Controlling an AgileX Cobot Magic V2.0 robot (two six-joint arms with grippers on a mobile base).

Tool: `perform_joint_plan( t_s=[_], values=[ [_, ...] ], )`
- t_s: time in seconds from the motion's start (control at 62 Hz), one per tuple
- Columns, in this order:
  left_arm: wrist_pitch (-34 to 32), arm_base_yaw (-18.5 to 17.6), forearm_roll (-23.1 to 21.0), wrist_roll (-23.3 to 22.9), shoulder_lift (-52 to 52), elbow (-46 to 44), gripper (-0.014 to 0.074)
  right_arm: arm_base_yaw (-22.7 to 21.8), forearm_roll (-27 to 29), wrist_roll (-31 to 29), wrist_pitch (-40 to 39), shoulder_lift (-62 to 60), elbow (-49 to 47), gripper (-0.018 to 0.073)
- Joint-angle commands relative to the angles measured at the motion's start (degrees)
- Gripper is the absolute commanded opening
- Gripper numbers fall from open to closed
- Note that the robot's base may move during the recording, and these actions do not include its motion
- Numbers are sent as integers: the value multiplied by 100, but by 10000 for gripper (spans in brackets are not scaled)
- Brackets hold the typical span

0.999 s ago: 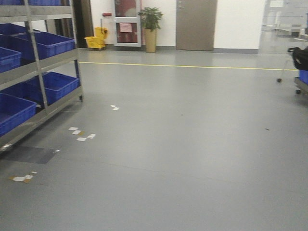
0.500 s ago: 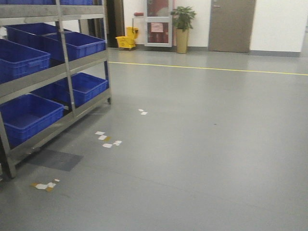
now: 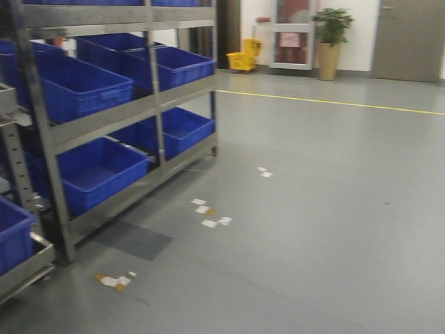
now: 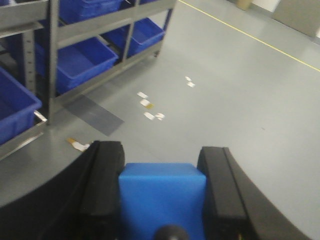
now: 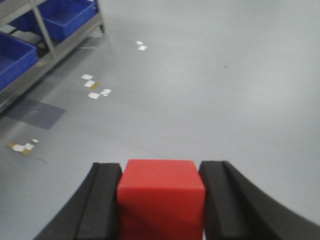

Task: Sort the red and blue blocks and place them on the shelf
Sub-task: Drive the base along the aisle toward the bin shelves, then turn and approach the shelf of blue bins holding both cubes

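The front view shows a tall steel rack [image 3: 104, 120] along the left, its shelves loaded with large glossy blue plastic bins [image 3: 83, 87]. A smooth grey floor [image 3: 334, 209] spreads to the right, dotted with small white and tan tape scraps [image 3: 208, 212] and crossed by a thin yellow line [image 3: 334, 103]. At the far wall stand a yellow mop bucket [image 3: 243, 59], a potted plant [image 3: 330, 31] and a grey door [image 3: 410, 38]. No arm or block shows in this view.

Only the wrist views show the blocks. In the left wrist view, the left gripper [image 4: 161, 172] is clamped on the blue block [image 4: 162, 200], a matte, plain-faced cube pressed between two black, curved fingers [image 4: 107, 190]. It is held in the air above the floor, with the rack and bins to the upper left.

In the right wrist view, the right gripper [image 5: 161, 170] is likewise closed around the red block [image 5: 161, 200], a matte cube of like size with both side faces touching the black fingers [image 5: 102, 200]. It also hangs above the floor, well apart from the rack
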Motion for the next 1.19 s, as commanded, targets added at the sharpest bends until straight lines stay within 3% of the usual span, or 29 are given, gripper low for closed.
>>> perform_joint_plan(
  t_s=[0.0,1.176],
  values=[
    [-504,3,-16,-31,0,-162,123,-30,-67,-44,-514,-7,-163,58],
    [-504,3,-16,-31,0,-162,123,-30,-67,-44,-514,-7,-163,58]
  ],
)
